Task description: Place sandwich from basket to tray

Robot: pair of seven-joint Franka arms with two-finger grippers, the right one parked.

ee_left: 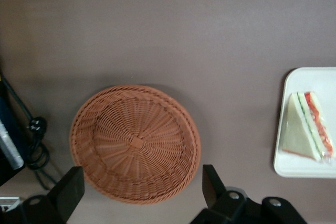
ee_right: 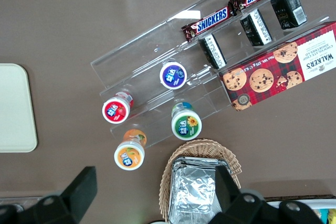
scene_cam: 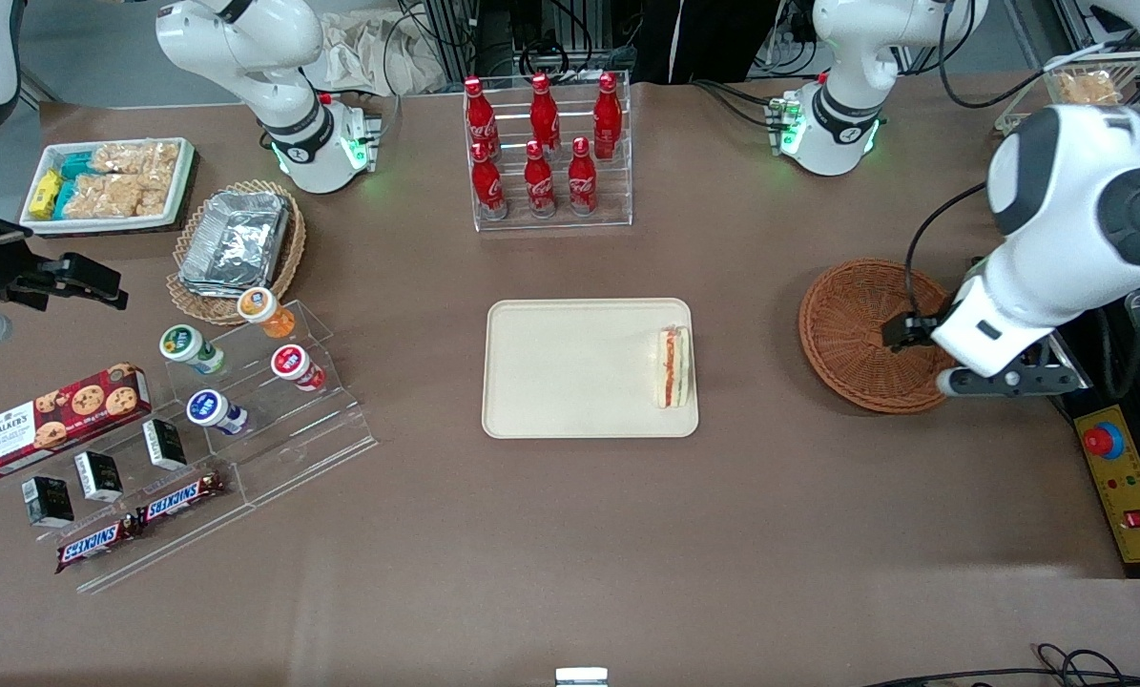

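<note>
The sandwich [scene_cam: 673,367] [ee_left: 307,127], a white wedge with red and green filling, lies in the tray [scene_cam: 570,367] [ee_left: 304,166] at the short rim nearest the basket. The reddish-brown wicker basket [scene_cam: 856,324] [ee_left: 135,142] stands empty beside the tray, toward the working arm's end of the table. My left gripper [scene_cam: 903,331] [ee_left: 140,184] hangs above the basket, open, its black fingers [ee_left: 71,190] spread much less wide than the basket with nothing between them.
A rack of red cola bottles [scene_cam: 546,153] stands farther from the front camera than the tray. Toward the parked arm's end are a tan basket of foil containers [scene_cam: 236,248], a snack bin [scene_cam: 112,181] and acrylic steps with cups [scene_cam: 264,372]. A yellow control box [scene_cam: 1123,477] lies beside the basket.
</note>
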